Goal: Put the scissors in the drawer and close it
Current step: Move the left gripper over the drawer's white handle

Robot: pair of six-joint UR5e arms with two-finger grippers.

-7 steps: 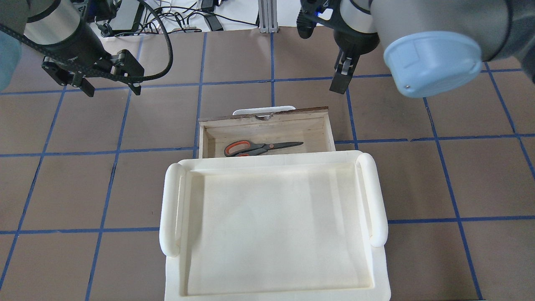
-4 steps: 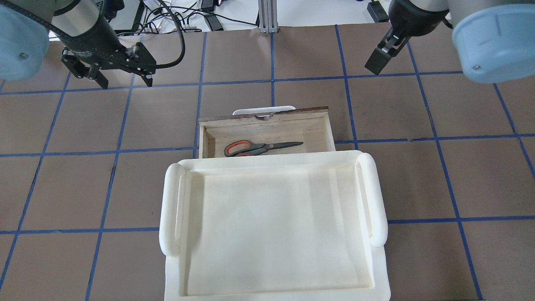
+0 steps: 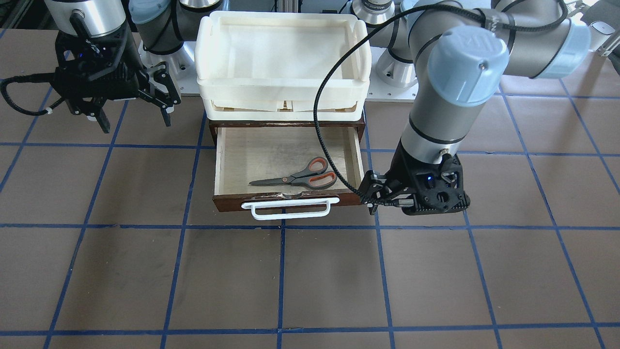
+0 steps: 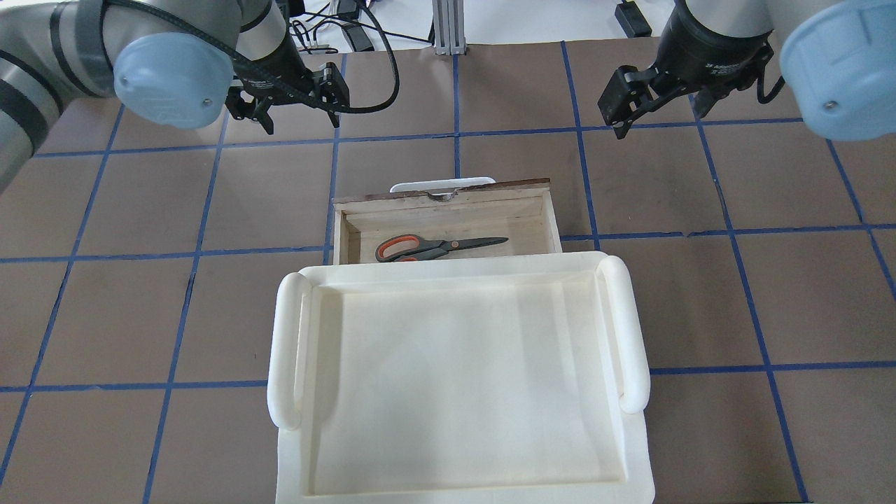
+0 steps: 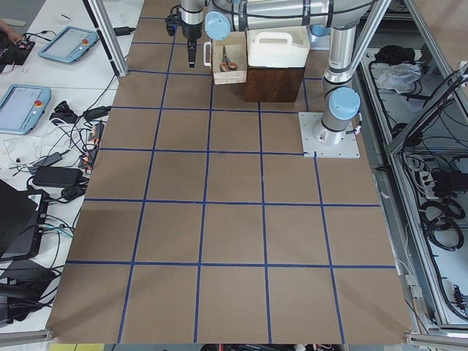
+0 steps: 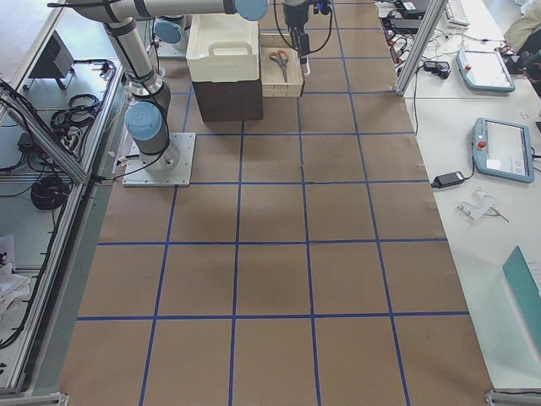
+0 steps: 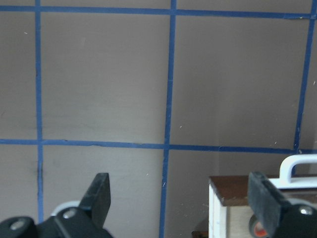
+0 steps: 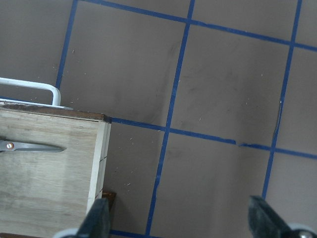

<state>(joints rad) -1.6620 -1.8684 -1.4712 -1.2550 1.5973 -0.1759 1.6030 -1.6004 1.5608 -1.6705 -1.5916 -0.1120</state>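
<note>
Scissors lie flat inside the pulled-out drawer, roughly between the two sets of fingers. The left gripper hangs off the drawer's front corner near the white handle, fingers spread and empty. The right gripper hovers over the tabletop, apart from the drawer, fingers likewise spread, holding nothing.
</note>
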